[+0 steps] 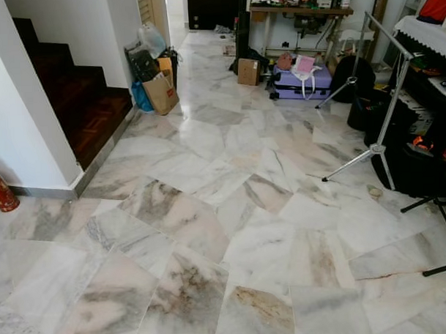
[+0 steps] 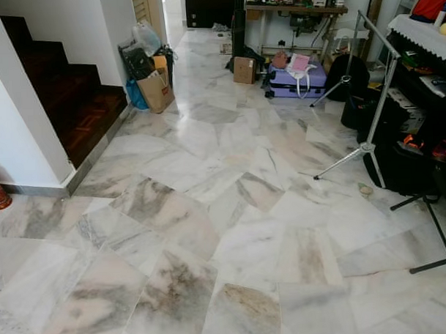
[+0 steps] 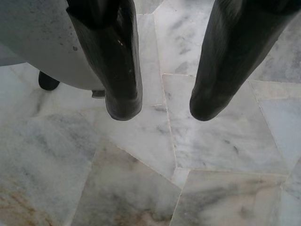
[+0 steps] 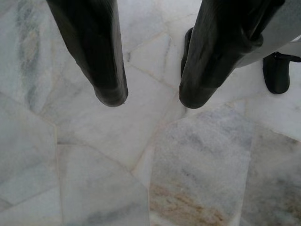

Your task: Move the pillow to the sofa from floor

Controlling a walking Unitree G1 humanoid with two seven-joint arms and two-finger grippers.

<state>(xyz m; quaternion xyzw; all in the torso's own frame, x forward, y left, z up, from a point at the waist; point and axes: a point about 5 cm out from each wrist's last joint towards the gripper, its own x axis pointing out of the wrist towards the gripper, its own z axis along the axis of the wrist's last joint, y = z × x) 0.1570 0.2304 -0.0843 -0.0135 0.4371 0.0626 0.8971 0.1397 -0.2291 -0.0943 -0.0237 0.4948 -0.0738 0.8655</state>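
A marble floor (image 1: 210, 211) stretches ahead of me in the head views. My left gripper (image 3: 162, 110) hangs open over bare marble tiles in the left wrist view, its two black fingers (image 3: 120, 70) apart with nothing between them. In the right wrist view my right gripper (image 4: 148, 96) is open too, pointing down at the floor with an empty gap. Part of my grey leg (image 3: 42, 42) and a black foot (image 4: 276, 73) show beside the fingers.
A dark wooden staircase (image 1: 74, 99) rises at the left behind a white wall. Bags (image 1: 156, 85) stand by its foot. A purple suitcase (image 1: 301, 84), a cardboard box (image 1: 248, 71), a silver tripod stand (image 1: 379, 125) and black equipment (image 1: 413, 153) crowd the right.
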